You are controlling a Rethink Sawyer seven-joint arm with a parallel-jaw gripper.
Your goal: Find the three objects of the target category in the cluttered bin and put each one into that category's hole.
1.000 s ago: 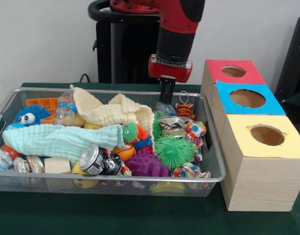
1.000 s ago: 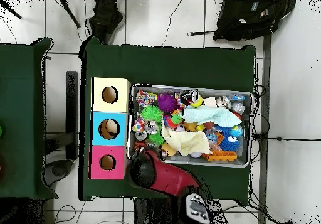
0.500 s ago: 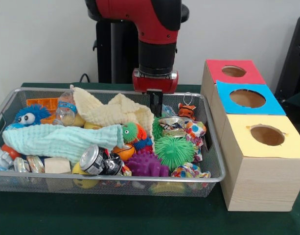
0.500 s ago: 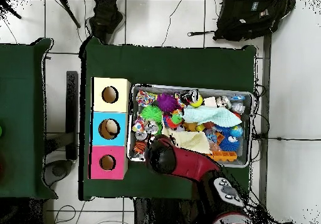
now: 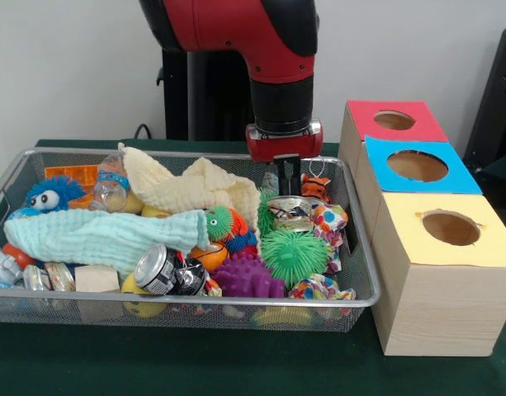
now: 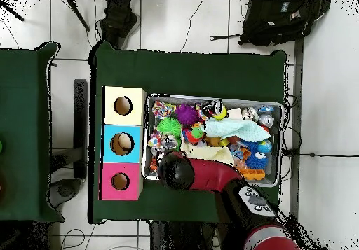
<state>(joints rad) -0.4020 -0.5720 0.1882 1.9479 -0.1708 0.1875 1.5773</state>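
Clutter fills the wire bin (image 5: 352,290), and which category is wanted cannot be told, so the target is taken as whatever lies under the claw (image 5: 289,175). That claw is seen at the far right of the bin, low over a crushed silver can (image 5: 290,211), with a small tiger toy (image 5: 314,186) just to its right and a spiky green ball (image 5: 295,255) nearer the camera. Whether the claw is open or closed cannot be told: only a dark narrow tip is shown, and nothing is seen to be held.

For the step in hand, a pick from the pile, the descent is best made straight down onto a single item, so that neighbours are not dragged along. The cream cloth (image 5: 196,191) to the left should be avoided, since it may snag. The three-holed box (image 5: 435,290) stands just right of the bin on the green tabletop (image 5: 186,363), so only a short carry should be needed once the grip is judged secure.
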